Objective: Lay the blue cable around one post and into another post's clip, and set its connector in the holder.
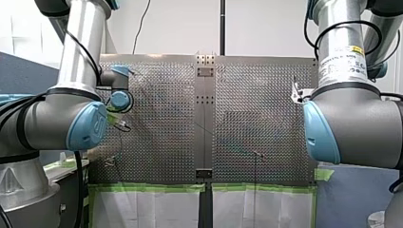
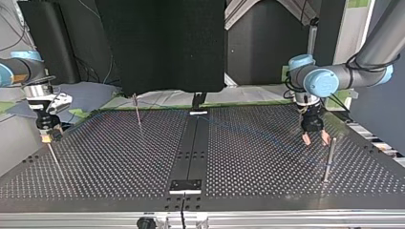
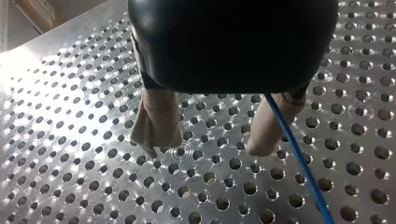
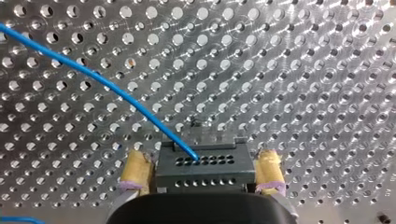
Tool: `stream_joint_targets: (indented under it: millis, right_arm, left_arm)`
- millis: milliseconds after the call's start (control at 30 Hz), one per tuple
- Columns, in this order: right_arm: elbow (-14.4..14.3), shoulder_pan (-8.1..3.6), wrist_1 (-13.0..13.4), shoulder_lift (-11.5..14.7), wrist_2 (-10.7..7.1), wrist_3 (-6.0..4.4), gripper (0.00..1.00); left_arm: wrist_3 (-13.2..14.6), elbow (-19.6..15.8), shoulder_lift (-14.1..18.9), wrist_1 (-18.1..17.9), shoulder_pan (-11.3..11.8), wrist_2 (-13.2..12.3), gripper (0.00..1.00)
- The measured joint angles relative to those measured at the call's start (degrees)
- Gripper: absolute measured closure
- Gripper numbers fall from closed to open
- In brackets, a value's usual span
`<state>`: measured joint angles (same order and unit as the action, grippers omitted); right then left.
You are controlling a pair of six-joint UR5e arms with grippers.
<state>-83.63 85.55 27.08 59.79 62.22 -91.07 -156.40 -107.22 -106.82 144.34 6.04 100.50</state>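
The blue cable (image 4: pixel 116 91) ends in a black connector (image 4: pixel 205 179), which the right tool (image 4: pixel 201 172) clamps between its yellow pads (image 4: pixel 135 170) above the perforated counter (image 4: pixel 303 70). From there the cable curves away over the counter and runs alongside one beige finger (image 3: pixel 266 130) of the left tool (image 3: pixel 206 149). The left tool stands wide, holding nothing, near an upright post (image 2: pixel 328 160) at the top view's right.

My left arm (image 2: pixel 356 71) reaches in level with its wrist bent down, and the left claw (image 2: pixel 315 139) hangs with its beige pads (image 3: pixel 158 119) spread apart. The right claw (image 2: pixel 48 135) also points down, its yellow pads (image 4: pixel 136 171) clamped on a connector (image 4: pixel 205 170).
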Motion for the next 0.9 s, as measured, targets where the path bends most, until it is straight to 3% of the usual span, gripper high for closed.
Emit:
stream_joint_targets:
  millis: [300,700,900]
  right_arm:
    - [0.0,0.02,0.0,-0.1,0.01,0.17,0.0]
    - [0.0,0.1,0.3,-0.1,0.01,0.17,0.0]
    - [0.0,0.2,0.3,-0.1,0.01,0.18,0.0]
  left_arm:
    - [0.3,0.0,0.0,0.0,0.0,0.0,0.0]
    - [5.9,0.0,0.0,2.2,-0.2,3.7,0.0]
    - [6.2,0.0,0.0,4.7,-0.9,3.8,0.0]
